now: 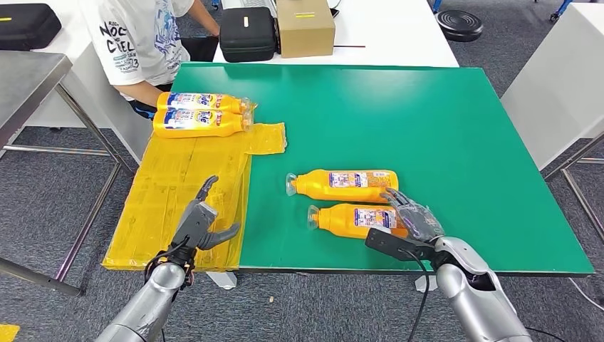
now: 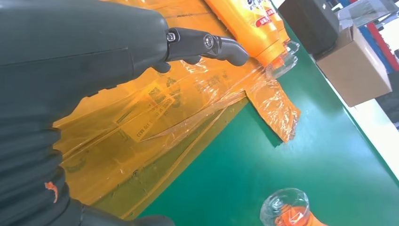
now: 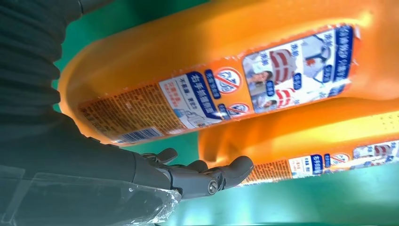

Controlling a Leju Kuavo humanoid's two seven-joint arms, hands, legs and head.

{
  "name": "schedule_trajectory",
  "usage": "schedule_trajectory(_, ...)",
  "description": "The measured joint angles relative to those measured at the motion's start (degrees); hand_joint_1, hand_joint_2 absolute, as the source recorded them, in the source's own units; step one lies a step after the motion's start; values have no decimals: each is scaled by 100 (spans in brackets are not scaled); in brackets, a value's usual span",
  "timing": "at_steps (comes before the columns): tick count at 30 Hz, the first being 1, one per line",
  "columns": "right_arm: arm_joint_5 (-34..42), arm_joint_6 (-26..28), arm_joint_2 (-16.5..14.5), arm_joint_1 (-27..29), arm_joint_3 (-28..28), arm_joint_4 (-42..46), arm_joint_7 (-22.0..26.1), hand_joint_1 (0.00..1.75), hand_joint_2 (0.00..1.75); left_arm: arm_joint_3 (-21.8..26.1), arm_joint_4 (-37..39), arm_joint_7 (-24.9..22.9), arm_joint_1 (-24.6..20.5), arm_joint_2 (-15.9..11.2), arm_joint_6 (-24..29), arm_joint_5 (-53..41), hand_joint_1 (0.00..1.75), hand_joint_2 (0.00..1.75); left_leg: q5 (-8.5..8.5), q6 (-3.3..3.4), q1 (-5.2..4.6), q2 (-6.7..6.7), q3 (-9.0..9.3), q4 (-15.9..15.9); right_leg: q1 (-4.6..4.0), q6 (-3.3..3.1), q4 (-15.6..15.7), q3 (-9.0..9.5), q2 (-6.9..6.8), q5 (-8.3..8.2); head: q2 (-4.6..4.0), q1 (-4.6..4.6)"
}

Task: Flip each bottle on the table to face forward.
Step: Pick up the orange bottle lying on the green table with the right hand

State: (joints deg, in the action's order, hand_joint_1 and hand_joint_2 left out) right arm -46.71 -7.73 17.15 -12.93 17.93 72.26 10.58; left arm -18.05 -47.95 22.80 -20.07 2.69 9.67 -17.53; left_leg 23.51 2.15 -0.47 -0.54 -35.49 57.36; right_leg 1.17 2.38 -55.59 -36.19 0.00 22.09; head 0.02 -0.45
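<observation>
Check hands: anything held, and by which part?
Left hand holds nothing, fingers apart above the yellow sheet. Right hand lies at the near bottle's base end; a hold cannot be told.

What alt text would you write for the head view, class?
Two orange bottles lie on a green table, the right hand at the nearer one. The left hand hovers open over yellow plastic sheeting holding two more bottles.

Bright even light, wrist views perhaps soft.

Glossy orange plastic bottles (image 1: 345,184) (paper-looking labels) lie on matt green tabletop (image 1: 441,128) beside crinkled shiny film (image 1: 178,192).
</observation>
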Motion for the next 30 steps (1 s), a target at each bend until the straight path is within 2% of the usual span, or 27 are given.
schedule_trajectory(8,44,-124,189,248,14,69,-96,22,175,-2,42,5,77,-16,19,22,0,175,3,-1,1,1,2,0,-1,-1,1,0,1,2,0,-1)
schedule_trajectory(10,39,-160,219,260,14,83,-130,45,175,-2,44,6,90,-20,17,22,0,175,3,-2,1,-1,3,0,-1,-1,1,1,1,2,0,0)
schedule_trajectory(14,26,-291,242,244,12,87,-235,133,175,-1,56,-4,90,-24,-14,17,0,175,3,-1,0,-1,9,0,-1,-1,2,6,1,2,0,0)
schedule_trajectory(15,22,-332,250,234,11,86,-258,146,175,-1,61,-9,89,-25,-28,15,0,175,3,-1,0,-1,11,0,-1,-1,2,8,1,2,0,0)
schedule_trajectory(22,20,-464,305,197,10,78,-285,174,175,0,105,-18,81,-25,-50,11,0,175,3,-1,0,0,18,0,-1,-1,3,14,1,2,0,1)
schedule_trajectory(30,-9,-483,320,175,10,76,-238,175,175,5,109,-13,92,-24,-23,11,0,175,3,-1,0,-1,20,0,-1,-1,2,19,1,2,0,1)
